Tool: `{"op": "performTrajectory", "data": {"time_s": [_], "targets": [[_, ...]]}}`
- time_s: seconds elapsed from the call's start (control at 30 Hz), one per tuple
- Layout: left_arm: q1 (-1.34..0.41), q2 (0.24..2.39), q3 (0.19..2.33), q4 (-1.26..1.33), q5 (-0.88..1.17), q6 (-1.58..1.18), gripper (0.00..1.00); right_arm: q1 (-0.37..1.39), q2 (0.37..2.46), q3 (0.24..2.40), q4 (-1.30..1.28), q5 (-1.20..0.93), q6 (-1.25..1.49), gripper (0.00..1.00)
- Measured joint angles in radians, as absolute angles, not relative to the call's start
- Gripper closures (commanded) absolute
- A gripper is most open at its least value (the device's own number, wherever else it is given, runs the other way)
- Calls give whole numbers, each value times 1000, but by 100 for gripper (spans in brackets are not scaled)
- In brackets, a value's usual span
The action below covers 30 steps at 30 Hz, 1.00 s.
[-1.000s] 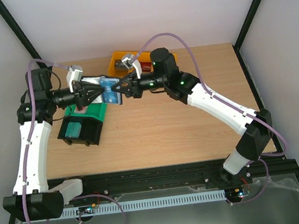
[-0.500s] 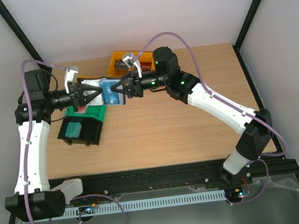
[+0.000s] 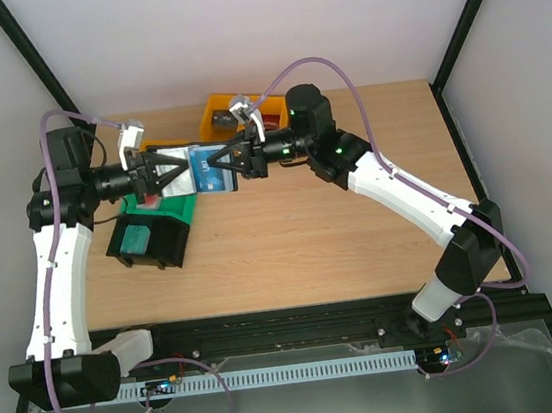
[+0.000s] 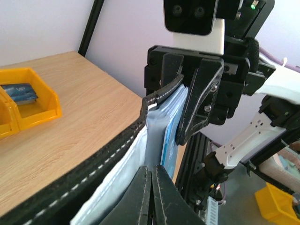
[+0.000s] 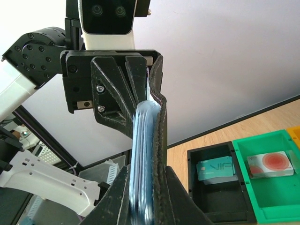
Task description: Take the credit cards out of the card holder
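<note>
The black card holder [image 3: 203,171] hangs in the air between both grippers, opened out, above the back left of the table. My left gripper [image 3: 173,173] is shut on one grey-blue clear pocket [image 4: 157,136] of it; the black stitched cover [image 4: 117,150] runs off to the left. A blue credit card edge [image 4: 171,126] shows just right of that pocket. My right gripper [image 3: 226,162] is shut on the opposite end, its fingers [image 5: 171,197] clamping the cover and the stack of pockets [image 5: 143,154]. Other cards inside are hidden.
Below the holder stand a green bin [image 3: 184,213] with a red-and-white card [image 5: 271,164] and a black bin [image 3: 165,248] with a teal card [image 5: 215,168]. A yellow bin [image 3: 215,116] at the back holds a blue card [image 4: 19,93].
My left gripper's jaws have closed onto the clear pocket. The holder and both arms have shifted only slightly.
</note>
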<state>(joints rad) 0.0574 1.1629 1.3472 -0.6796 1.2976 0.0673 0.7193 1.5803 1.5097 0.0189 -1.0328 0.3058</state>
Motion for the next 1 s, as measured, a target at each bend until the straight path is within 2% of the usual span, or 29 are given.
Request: {"op": "performTrajectory", "data": {"time_s": [0.07, 0.3, 0.47, 0.5, 0.57, 0.7, 0.83, 1.0], "targets": [[43, 1163, 1348, -694, 1286, 104, 95, 718, 1580, 1507, 24, -1039, 312, 98], [-22, 1161, 1362, -716, 1184, 172, 66, 693, 1579, 1479, 57, -1085, 369, 98], [-46, 1158, 1364, -685, 1179, 141, 60, 692, 1580, 1474, 83, -1084, 390, 98], [-51, 1158, 1364, -677, 1182, 130, 60, 691, 1580, 1474, 88, -1082, 390, 98], [-61, 1159, 1364, -660, 1181, 109, 68, 691, 1580, 1473, 97, -1079, 392, 98], [-85, 1165, 1377, -631, 1156, 69, 97, 685, 1578, 1472, 121, -1092, 412, 98], [-89, 1168, 1396, -611, 1155, 51, 98, 680, 1564, 1470, 147, -1103, 429, 98], [-86, 1154, 1407, -620, 1205, 59, 98, 682, 1535, 1458, 154, -1115, 420, 76]]}}
